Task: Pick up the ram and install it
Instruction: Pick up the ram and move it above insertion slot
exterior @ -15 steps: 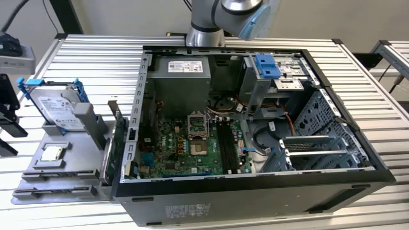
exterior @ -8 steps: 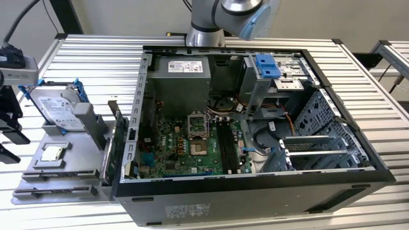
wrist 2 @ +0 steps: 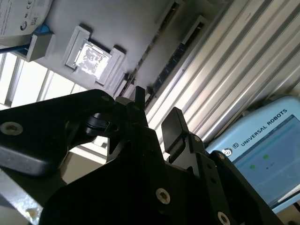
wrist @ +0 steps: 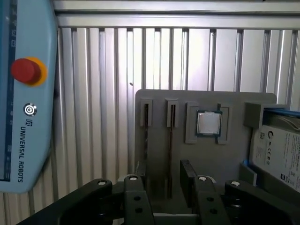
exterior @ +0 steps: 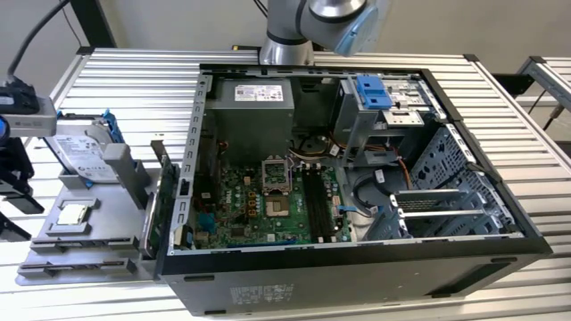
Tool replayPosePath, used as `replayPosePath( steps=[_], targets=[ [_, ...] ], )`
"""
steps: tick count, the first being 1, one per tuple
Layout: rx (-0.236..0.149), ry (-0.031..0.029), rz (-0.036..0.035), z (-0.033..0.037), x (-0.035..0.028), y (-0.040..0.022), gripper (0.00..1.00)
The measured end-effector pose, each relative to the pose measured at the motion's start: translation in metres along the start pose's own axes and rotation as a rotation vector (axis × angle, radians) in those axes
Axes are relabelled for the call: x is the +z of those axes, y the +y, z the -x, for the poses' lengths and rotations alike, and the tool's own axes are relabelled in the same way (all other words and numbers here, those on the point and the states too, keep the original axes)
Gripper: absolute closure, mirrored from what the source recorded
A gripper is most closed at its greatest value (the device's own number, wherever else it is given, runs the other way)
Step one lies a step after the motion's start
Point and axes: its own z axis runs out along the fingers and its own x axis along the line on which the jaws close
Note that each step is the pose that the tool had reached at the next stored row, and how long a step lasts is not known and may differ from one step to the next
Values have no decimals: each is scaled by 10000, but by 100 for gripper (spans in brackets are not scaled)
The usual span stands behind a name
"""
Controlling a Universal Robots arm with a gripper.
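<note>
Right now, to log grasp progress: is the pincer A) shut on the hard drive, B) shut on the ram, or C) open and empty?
C: in the first wrist view the pincer stands open, with the gray holder visible through the gap.

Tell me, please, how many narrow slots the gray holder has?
2, side by side on the holder: one slot next to the chip, the other nearer the holder's edge. More may hide behind the gripper.

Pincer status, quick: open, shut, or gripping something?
Black two-fingered pincer: open, with its fingers apart and nothing held between them.
</note>
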Motion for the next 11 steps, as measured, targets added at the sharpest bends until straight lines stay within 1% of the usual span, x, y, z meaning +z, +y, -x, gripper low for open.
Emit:
replayPosePath(
  steps=[3,7,11],
  targets=[
    [-25,1,1,-24,54,2,0],
    [-164,-5,0,-59,128,3,0],
    [-254,-6,2,-109,201,4,0]
  ],
)
